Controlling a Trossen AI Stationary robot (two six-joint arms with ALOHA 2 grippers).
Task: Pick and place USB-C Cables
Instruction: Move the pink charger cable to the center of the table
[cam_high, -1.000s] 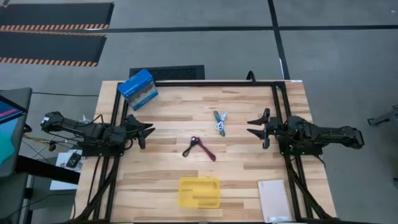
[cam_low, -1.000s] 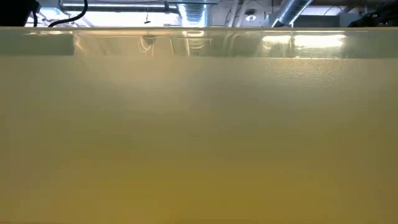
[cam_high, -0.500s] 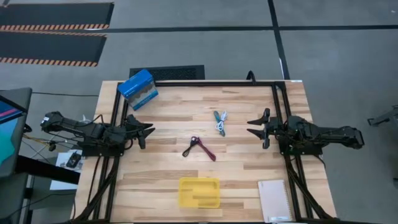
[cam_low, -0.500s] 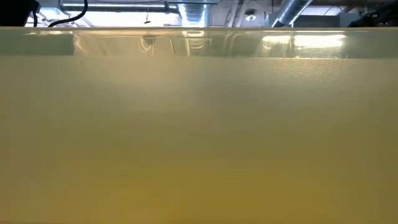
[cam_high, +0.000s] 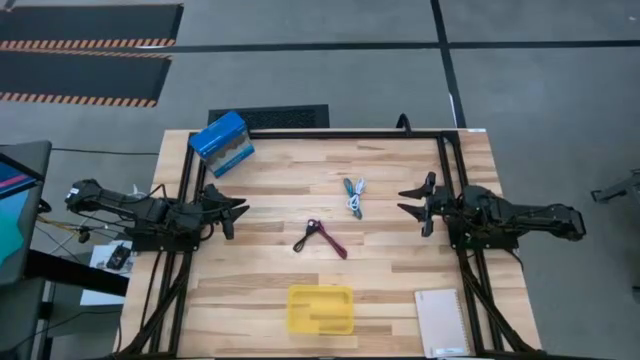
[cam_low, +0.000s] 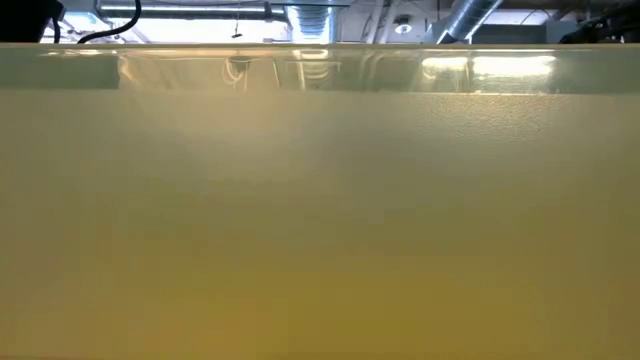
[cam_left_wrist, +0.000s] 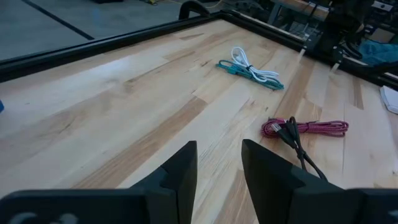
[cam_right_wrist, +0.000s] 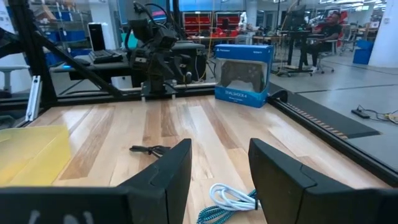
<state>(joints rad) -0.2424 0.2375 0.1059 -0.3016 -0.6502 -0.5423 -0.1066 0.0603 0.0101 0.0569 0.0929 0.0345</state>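
Observation:
A dark red and black cable (cam_high: 321, 238) lies coiled flat on the wooden table near its middle. It also shows in the left wrist view (cam_left_wrist: 306, 129). A teal-blue cable and a white cable (cam_high: 354, 196) lie together, farther back and to the right. They show in the left wrist view (cam_left_wrist: 251, 69) and the right wrist view (cam_right_wrist: 231, 199). My left gripper (cam_high: 236, 214) is open and empty at the table's left, left of the red cable. My right gripper (cam_high: 402, 200) is open and empty at the table's right, right of the teal and white cables.
A yellow tray (cam_high: 320, 309) stands near the front edge and fills the low view (cam_low: 320, 220). A blue box (cam_high: 221, 143) stands at the back left. A white notepad (cam_high: 441, 322) lies at the front right. Black frame rails (cam_high: 340, 132) run along the table's back and sides.

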